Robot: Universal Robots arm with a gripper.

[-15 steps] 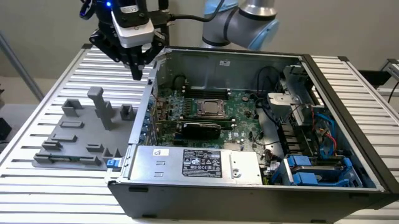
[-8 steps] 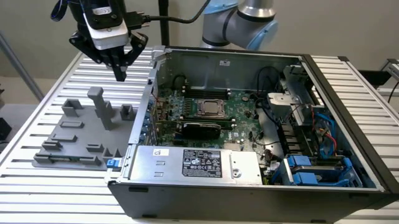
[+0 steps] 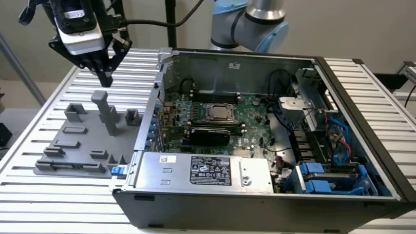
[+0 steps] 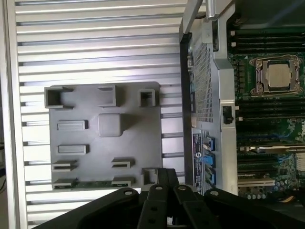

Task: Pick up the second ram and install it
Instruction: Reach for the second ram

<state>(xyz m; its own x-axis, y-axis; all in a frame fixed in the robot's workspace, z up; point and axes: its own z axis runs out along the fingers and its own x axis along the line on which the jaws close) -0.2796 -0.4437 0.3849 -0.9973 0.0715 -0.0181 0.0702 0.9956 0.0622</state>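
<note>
So, the tool (image 3: pixel 104 77) is pinched shut, fingertips together and pointing down, hanging over the grey fixture plate (image 3: pixel 85 141) on the slatted table (image 3: pixel 364 83). It's clear of the plate, just above the tall post (image 3: pixel 101 105). The second ram (image 4: pixel 94 184) is the thin green stick lying along one edge of that plate. The open PC case (image 3: pixel 260 207) sits just beside it, on the exterior view's right.

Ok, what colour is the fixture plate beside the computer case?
The fixture plate is plain grey, clearest in the wrist view.
</note>
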